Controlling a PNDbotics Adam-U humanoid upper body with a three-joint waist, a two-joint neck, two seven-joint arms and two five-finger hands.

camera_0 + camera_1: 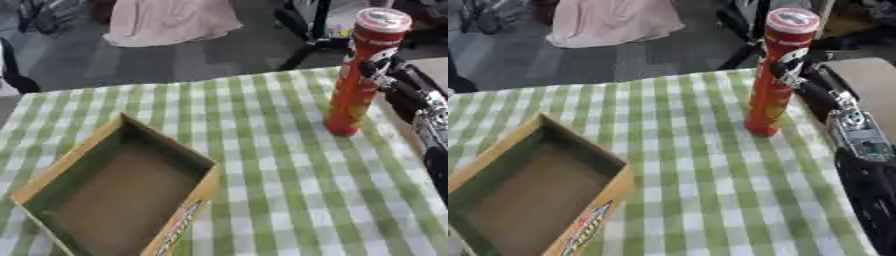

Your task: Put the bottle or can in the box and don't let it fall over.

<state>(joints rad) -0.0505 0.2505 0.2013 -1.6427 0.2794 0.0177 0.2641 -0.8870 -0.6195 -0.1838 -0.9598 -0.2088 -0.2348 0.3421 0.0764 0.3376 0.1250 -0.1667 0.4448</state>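
A tall red can (359, 80) with a red and white lid stands upright on the green-checked tablecloth at the far right. My right hand (802, 75) reaches in from the right and its fingers curl round the can's upper half. An open cardboard box (114, 195) with a brown floor and green inner walls lies at the near left, well apart from the can. My left hand shows in neither view.
The table (262, 165) under the green and white cloth ends just beyond the can. Past that far edge are a pink cloth (171, 20) on the floor and dark stand legs (306, 40).
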